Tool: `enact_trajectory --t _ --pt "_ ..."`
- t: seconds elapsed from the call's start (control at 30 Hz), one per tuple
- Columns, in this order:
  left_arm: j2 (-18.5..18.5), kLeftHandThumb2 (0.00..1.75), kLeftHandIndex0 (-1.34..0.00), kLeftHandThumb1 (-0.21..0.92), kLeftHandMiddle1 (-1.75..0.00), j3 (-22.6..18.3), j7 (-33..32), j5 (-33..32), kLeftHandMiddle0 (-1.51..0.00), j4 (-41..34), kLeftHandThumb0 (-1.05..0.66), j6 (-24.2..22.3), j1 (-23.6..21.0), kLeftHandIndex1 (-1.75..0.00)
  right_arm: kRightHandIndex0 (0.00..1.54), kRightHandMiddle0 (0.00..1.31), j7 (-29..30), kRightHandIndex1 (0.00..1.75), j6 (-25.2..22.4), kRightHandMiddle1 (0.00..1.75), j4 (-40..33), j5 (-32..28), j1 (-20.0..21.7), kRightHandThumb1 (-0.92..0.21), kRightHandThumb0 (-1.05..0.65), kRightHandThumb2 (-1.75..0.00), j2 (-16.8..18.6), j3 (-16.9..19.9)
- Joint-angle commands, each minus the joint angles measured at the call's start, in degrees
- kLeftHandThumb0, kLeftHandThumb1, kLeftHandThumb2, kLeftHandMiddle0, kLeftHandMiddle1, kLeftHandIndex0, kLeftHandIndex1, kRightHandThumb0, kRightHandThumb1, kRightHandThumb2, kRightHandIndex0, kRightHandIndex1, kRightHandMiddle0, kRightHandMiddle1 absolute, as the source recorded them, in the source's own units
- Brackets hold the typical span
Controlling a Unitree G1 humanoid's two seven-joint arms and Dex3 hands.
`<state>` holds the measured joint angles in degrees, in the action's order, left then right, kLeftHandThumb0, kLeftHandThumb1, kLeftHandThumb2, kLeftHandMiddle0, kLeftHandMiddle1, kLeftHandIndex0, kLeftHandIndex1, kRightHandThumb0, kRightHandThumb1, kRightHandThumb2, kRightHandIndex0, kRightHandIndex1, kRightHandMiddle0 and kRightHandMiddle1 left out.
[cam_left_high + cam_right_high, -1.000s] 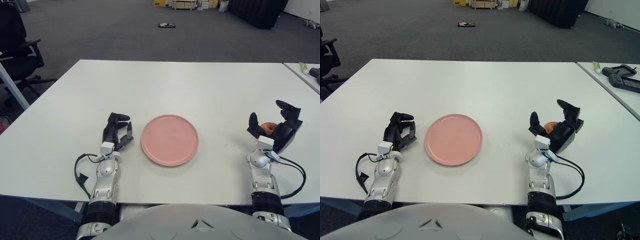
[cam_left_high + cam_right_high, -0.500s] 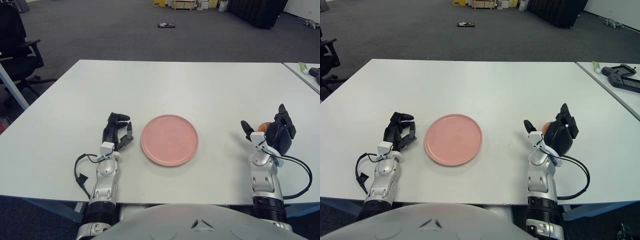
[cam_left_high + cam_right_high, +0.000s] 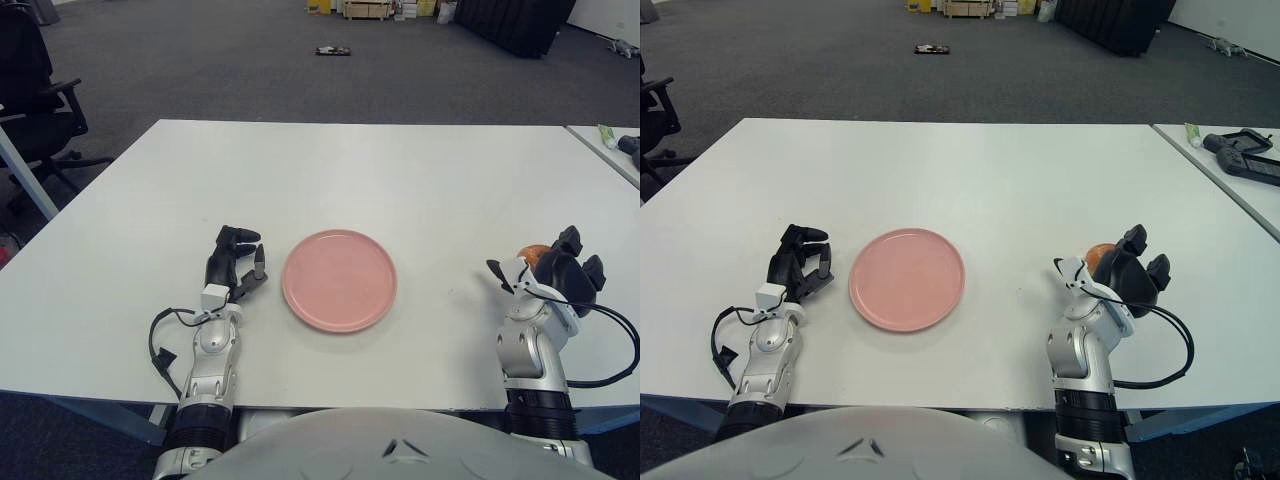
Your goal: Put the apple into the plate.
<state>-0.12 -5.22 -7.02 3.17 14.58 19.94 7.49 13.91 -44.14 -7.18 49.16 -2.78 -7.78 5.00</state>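
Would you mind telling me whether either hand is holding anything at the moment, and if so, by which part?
The right hand is open in front of the apple, covering its near side and leaving only its top showing. The left hand, left of the plate, holds nothing.

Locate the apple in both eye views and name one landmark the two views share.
Left eye view: the apple shows only as an orange patch at the far right, mostly hidden behind the right hand, well right of the pink plate.
Right eye view: the apple peeks out right of centre, again behind the right hand.
Shared landmark: the pink plate, which has the left hand on its left.
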Motion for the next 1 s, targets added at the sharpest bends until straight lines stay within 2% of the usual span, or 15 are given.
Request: enact_trajectory --t 0.0,0.27,0.4,0.53,0.57,0.6,0.63,0.67,0.7,0.8,0.97 --pt "0.0 0.91 -0.36 0.65 -1.63 0.0 -0.7 0.4 -0.61 -0.4 -0.39 -0.7 -0.1 -1.75 0.0 0.0 -0.4 0.0 -2.0 0.0 2.5 0.0 2.3 -0.68 -1.05 -0.42 -1.8 0.2" --pt "-0.1 0.89 -0.35 0.66 -1.59 -0.1 -0.5 0.0 -0.61 -0.6 -0.39 -1.0 -0.1 -1.75 0.0 0.0 2.9 0.0 -4.2 0.0 15.5 -3.4 8.8 -0.68 -1.01 -0.43 -3.7 2.1" --pt "-0.1 0.89 -0.35 0.66 -1.59 -0.2 -0.5 0.0 -0.61 -0.7 -0.38 -1.2 -0.1 -1.75 0.0 0.0 5.4 0.0 -3.8 0.0 21.0 -5.5 11.2 -0.6 -0.97 -0.58 -4.0 3.3" --pt "-0.1 0.89 -0.35 0.66 -1.59 -0.2 -0.4 -0.1 -0.6 -0.8 -0.38 -1.3 0.0 -1.75 0.03 0.0 8.6 0.03 -1.1 0.0 28.9 -9.0 14.2 -0.53 -0.92 -0.72 -5.0 5.0" --pt "-0.1 0.89 -0.35 0.66 -1.59 -0.2 -0.5 -0.2 -0.6 -0.8 -0.38 -1.3 0.1 -1.75 0.02 0.0 9.7 0.14 0.6 0.01 31.6 -10.3 15.1 -0.52 -0.9 -0.75 -5.5 5.6" --pt "-0.2 0.89 -0.35 0.66 -1.6 -0.3 -0.5 -0.2 -0.61 -0.9 -0.39 -1.3 0.1 -1.75 0.01 0.0 10.7 0.28 2.0 0.1 33.8 -11.4 15.7 -0.51 -0.87 -0.78 -5.9 6.0" --pt "-0.2 0.89 -0.35 0.66 -1.6 -0.3 -0.5 -0.2 -0.61 -0.9 -0.39 -1.3 0.1 -1.75 0.01 0.0 11.5 0.33 3.3 0.13 35.9 -12.3 16.3 -0.5 -0.86 -0.78 -6.4 6.3" --pt "-0.2 0.89 -0.35 0.66 -1.6 -0.3 -0.5 -0.2 -0.61 -1.0 -0.39 -1.3 0.2 -1.75 0.01 0.0 12.2 0.45 4.2 0.24 37.3 -12.9 16.7 -0.49 -0.83 -0.8 -6.7 6.4" --pt "-0.2 0.89 -0.35 0.66 -1.61 -0.3 -0.5 -0.3 -0.61 -1.0 -0.39 -1.2 0.2 -1.75 0.0 0.0 12.8 0.49 5.2 0.28 38.9 -13.5 17.1 -0.49 -0.82 -0.81 -7.0 6.3" --pt "-0.2 0.9 -0.36 0.65 -1.62 -0.4 -0.6 -0.3 -0.62 -1.1 -0.39 -1.0 0.3 -1.75 0.0 0.0 14.7 0.73 7.7 0.59 42.8 -15.1 18.1 -0.48 -0.76 -0.84 -7.8 6.0" --pt "0.0 0.91 -0.36 0.65 -1.63 -0.3 -0.7 0.1 -0.62 -1.4 -0.39 -1.3 0.5 -1.75 0.0 0.0 17.9 0.96 11.5 0.86 48.1 -17.5 20.2 -0.45 -0.69 -0.91 -8.6 5.6"
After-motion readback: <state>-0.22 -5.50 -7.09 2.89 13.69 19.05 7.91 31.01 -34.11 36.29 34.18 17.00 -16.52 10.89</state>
